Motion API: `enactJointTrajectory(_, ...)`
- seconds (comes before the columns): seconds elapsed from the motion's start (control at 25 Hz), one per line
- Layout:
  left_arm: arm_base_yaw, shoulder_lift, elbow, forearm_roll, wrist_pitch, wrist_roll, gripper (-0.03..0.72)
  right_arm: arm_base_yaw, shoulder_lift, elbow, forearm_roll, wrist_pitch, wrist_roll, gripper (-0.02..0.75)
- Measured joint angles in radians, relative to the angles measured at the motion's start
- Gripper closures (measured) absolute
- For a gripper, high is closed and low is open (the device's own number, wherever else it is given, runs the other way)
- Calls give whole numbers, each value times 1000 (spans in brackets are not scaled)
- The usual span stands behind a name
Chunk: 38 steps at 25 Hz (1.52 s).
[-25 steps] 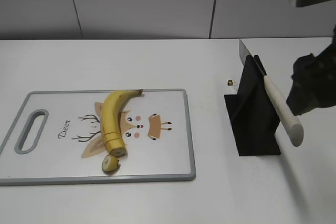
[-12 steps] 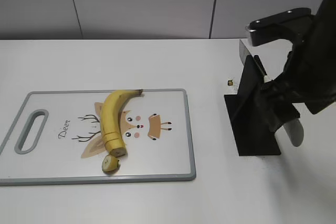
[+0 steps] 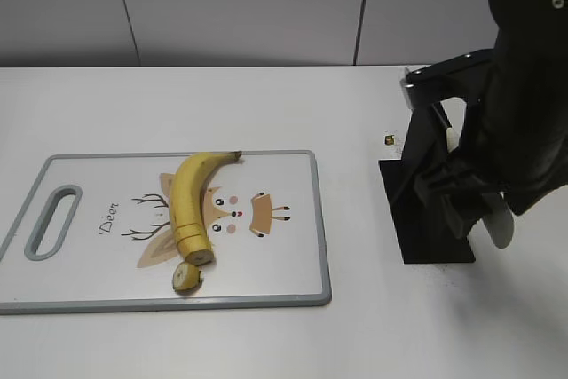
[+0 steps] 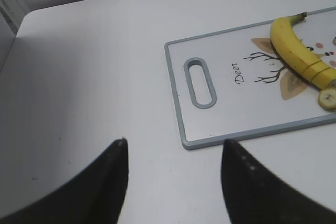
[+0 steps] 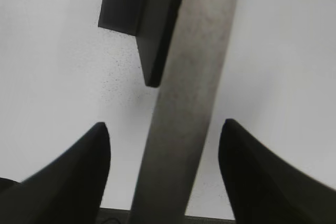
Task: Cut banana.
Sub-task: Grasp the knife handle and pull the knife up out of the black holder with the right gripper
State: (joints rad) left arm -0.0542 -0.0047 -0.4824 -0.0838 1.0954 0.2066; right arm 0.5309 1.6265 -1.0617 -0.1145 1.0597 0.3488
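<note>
The yellow banana [image 3: 186, 197] lies on the grey-rimmed cutting board [image 3: 293, 286], dark stem tip at the far end, near end cut flat with slice lines. A small severed end piece [image 3: 186, 277] lies just below it. Both also show in the left wrist view: banana [image 4: 294, 51], piece [image 4: 328, 98]. A knife with a pale handle [image 5: 191, 93] rests in a black stand [image 3: 426, 219]. My right gripper [image 5: 164, 129] is open, its fingers on either side of the handle without touching it. My left gripper [image 4: 173, 142] is open and empty in the air near the left end of the board.
The cutting board [image 4: 181, 95] has a handle slot [image 4: 202, 82] and a deer print. A tiny dark object [image 3: 390, 139] lies on the table by the stand. The right arm covers most of the knife in the exterior view.
My right arm has come down from the upper right over the knife stand, bringing its open fingers around the knife handle. The banana, board and left gripper have not moved.
</note>
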Motion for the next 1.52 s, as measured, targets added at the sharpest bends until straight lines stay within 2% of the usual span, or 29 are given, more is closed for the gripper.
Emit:
enactJointTrajectory(0.16, 0, 0, 0, 0, 0, 0, 137, 0, 8, 0, 4, 0, 31, 360)
enactJointTrajectory(0.28, 0, 0, 0, 0, 0, 0, 137, 0, 9, 0, 3, 4, 80, 562)
enactJointTrajectory(0.72, 0, 0, 0, 0, 0, 0, 137, -1, -1, 0, 20, 2, 150, 574)
enactJointTrajectory(1.52, 0, 0, 0, 0, 0, 0, 137, 0, -289, 0, -34, 4, 220, 578)
